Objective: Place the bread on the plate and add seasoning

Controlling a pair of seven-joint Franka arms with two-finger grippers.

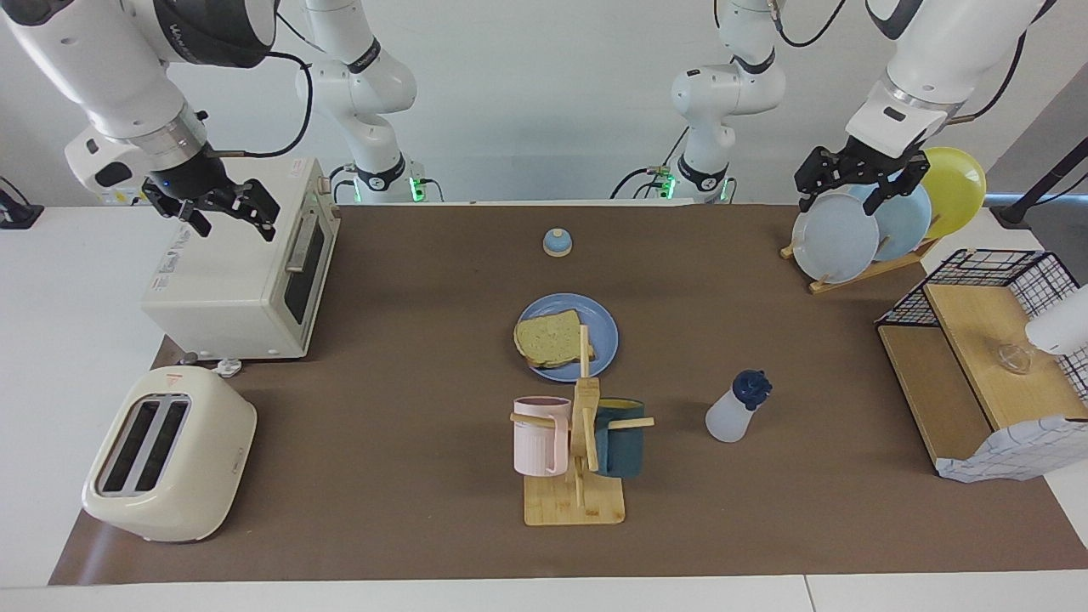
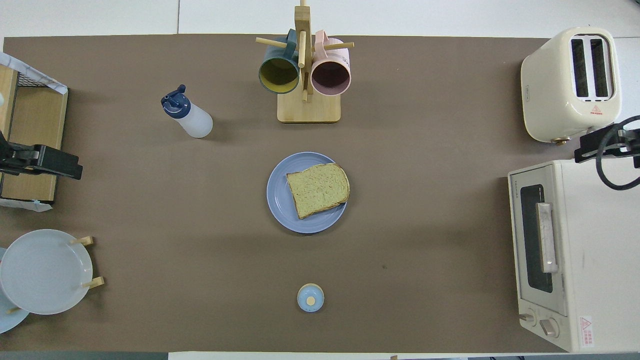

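The bread (image 1: pixel 548 338) lies flat on the blue plate (image 1: pixel 597 325) at the table's middle; one edge reaches just over the plate's rim toward the right arm's end. It also shows in the overhead view (image 2: pixel 318 189) on the plate (image 2: pixel 281 202). The seasoning bottle (image 1: pixel 733 410) stands upright on the table, farther from the robots than the plate and toward the left arm's end; it also shows in the overhead view (image 2: pixel 189 116). My left gripper (image 1: pixel 850 197) is open and empty, raised near the wire shelf. My right gripper (image 1: pixel 231 223) is open and empty, raised over the toaster oven.
A mug tree (image 1: pixel 582 442) with a pink and a teal mug stands just beyond the plate's outer rim. A small bell (image 1: pixel 557 242) sits nearer the robots. A toaster oven (image 1: pixel 246 272), toaster (image 1: pixel 170 455), plate rack (image 1: pixel 858 234) and wire shelf (image 1: pixel 986 357) line the table's ends.
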